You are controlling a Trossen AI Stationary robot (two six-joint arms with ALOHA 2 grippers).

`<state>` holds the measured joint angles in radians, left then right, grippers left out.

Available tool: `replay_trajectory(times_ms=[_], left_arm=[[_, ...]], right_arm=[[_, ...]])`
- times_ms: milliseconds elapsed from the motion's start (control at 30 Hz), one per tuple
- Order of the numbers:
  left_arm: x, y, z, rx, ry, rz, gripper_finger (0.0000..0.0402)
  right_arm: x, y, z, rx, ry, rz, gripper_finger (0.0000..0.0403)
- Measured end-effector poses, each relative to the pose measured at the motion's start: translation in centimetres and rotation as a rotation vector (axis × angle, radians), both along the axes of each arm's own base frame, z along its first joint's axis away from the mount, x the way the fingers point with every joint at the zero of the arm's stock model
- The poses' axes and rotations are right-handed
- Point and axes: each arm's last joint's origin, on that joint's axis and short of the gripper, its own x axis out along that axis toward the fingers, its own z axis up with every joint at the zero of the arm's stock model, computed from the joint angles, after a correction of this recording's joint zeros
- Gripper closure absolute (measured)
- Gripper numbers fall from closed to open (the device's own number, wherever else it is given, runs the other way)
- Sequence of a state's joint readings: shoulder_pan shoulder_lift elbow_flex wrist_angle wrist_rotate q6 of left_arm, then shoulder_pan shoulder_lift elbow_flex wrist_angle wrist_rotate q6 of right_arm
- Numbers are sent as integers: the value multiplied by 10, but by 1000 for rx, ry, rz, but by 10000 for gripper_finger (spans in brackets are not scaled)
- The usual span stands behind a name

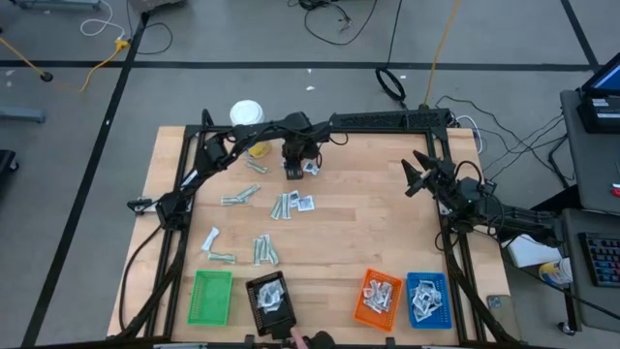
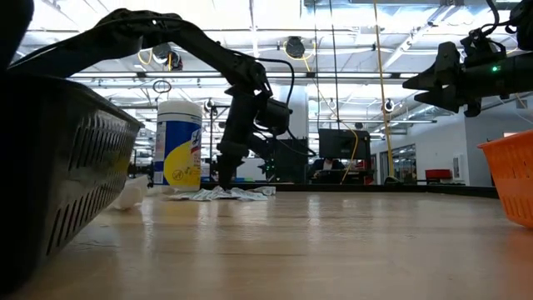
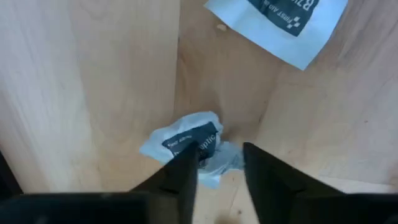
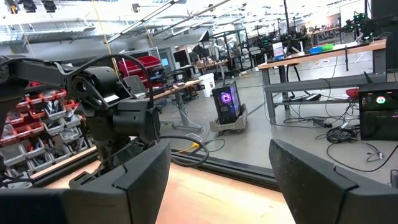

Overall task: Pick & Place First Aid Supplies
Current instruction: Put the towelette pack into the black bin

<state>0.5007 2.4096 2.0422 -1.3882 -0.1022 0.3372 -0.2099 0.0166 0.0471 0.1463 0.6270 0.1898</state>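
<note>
The left tool (image 3: 214, 163) was found lowered to the desk (image 1: 358, 233) near its far edge, its two dark fingers part-way closed around a crumpled white-and-blue sachet (image 3: 189, 142). One finger (image 3: 185, 168) lay over the sachet's edge while the other stood just beside it, so a firm hold could not be confirmed (the packet was seen bunched and resting on the wood). A second, flat sachet (image 3: 280, 22) lay near it, apart from the fingers. In the high view the same tool (image 1: 294, 167) was placed beside a small cluster of packets, with the white bottle (image 1: 246, 113) close behind it.

Further out, more supplies (image 1: 291, 204) were scattered over the middle and left of the desk. The green tray (image 1: 210, 297), black tray (image 1: 270, 301), orange tray (image 1: 378, 297) and blue tray (image 1: 427, 299) stood along the near edge; packets were seen in the last three, while the green one looked bare.

The right tool (image 1: 418, 175) was held above the desk's right side, fingers wide apart and holding nothing.

It was judged that the pinch might catch only a corner of the crumpled wrapper, so that the sachet could slip free on lifting. A closure off-centre could also push it sideways into its neighbours.
</note>
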Motion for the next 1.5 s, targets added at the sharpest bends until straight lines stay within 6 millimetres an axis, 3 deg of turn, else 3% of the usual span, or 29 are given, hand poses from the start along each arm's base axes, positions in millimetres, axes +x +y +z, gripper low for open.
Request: replay_trajectory(times_ms=[267, 500, 700, 1033, 1233, 1333, 1500], left_arm=[[-1, 0, 0, -2, 7, -6, 391], [-2, -1, 13, 23, -6, 22, 399], [-5, -12, 51, 78, -53, 21, 400], [-9, -57, 102, 10, -145, 77, 401], [-3, -86, 106, -33, -138, 54, 401], [1, -111, 107, -37, -111, 17, 401], [13, -174, 109, -64, -120, -92, 401]], right_arm=[[0, 0, 0, 0, 0, 0, 136], [0, 0, 0, 0, 0, 0, 135], [0, 0, 0, 0, 0, 0, 135], [0, 0, 0, 0, 0, 0, 135], [0, 0, 0, 0, 0, 0, 136], [0, 0, 0, 0, -1, 0, 135], [0, 0, 0, 0, 0, 0, 135]])
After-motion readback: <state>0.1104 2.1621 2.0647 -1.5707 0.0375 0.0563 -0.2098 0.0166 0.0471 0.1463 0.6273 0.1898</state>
